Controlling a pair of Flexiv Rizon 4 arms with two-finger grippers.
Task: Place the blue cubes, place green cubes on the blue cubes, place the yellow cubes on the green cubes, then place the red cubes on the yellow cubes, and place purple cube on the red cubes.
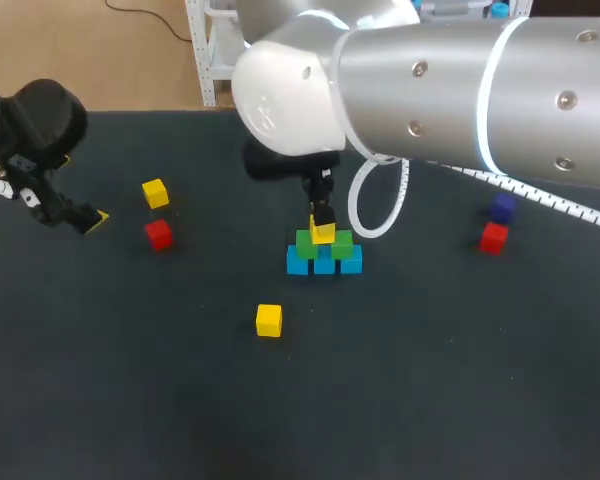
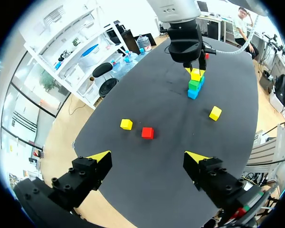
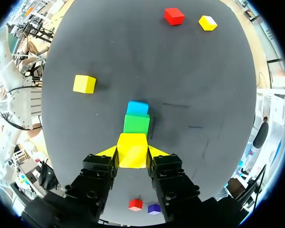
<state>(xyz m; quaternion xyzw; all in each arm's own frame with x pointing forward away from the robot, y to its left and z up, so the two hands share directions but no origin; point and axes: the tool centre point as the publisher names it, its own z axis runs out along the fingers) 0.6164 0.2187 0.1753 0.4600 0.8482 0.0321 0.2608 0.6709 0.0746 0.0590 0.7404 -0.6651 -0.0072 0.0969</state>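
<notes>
Three blue cubes (image 1: 324, 264) stand in a row at the table's middle, with two green cubes (image 1: 306, 243) on top of them. My right gripper (image 1: 322, 222) comes down from above, shut on a yellow cube (image 1: 322, 234) right over the green ones; contact with them is unclear. In the right wrist view the yellow cube (image 3: 132, 145) sits between the fingers of the right gripper (image 3: 132, 156), with a green cube (image 3: 136, 123) and a blue cube (image 3: 137, 108) ahead. My left gripper (image 2: 149, 157) hangs open and empty at the table's left, far from the stack (image 2: 194, 85).
Loose cubes lie around: a yellow cube (image 1: 155, 193) and a red cube (image 1: 158, 234) at the left, another yellow cube (image 1: 269, 320) in front of the stack, and a red cube (image 1: 493, 238) and a purple cube (image 1: 501, 208) at the right.
</notes>
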